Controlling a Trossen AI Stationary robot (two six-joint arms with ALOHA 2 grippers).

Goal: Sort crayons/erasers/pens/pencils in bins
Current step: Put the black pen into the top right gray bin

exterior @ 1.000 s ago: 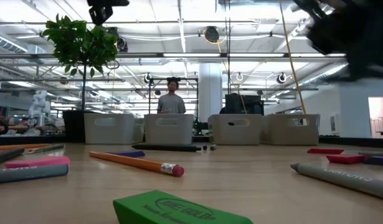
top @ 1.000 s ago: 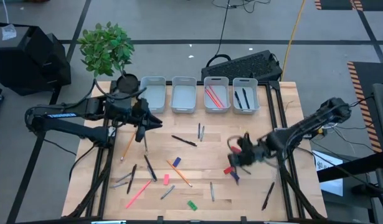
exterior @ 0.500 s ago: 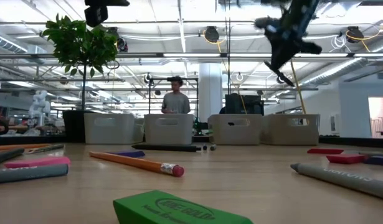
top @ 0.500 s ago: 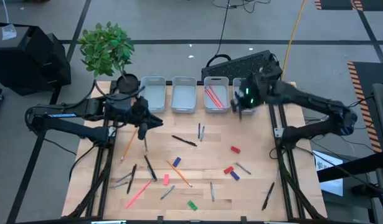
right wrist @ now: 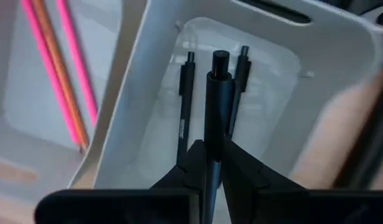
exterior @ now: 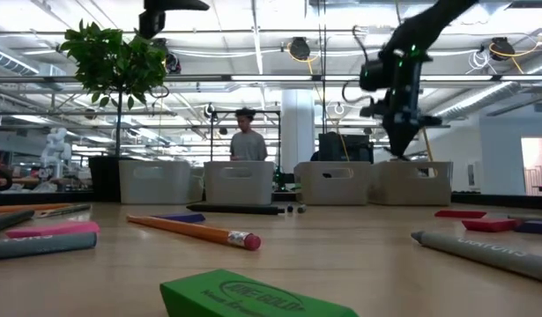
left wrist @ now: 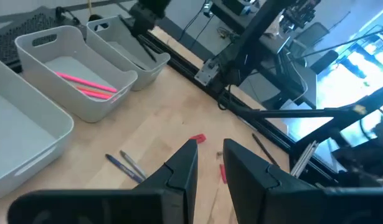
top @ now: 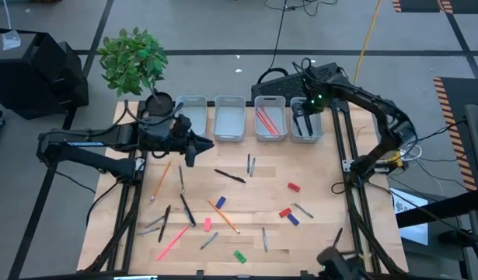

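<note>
Black pen pinched in your right gripper, hanging over the rightmost bin with two pens inside; drop step, so next spread fingers. Left gripper slightly spread, empty, near leftmost bin. Erasers loose on table

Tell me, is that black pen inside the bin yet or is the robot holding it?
Held. The right tool grips the thin black pen above the rightmost pale plastic bin.

You see two dark, slim arms with thick black joints. The right arm shows a small green light near its wrist, and thin black cables run along it. The left arm carries pale lettering.
</note>
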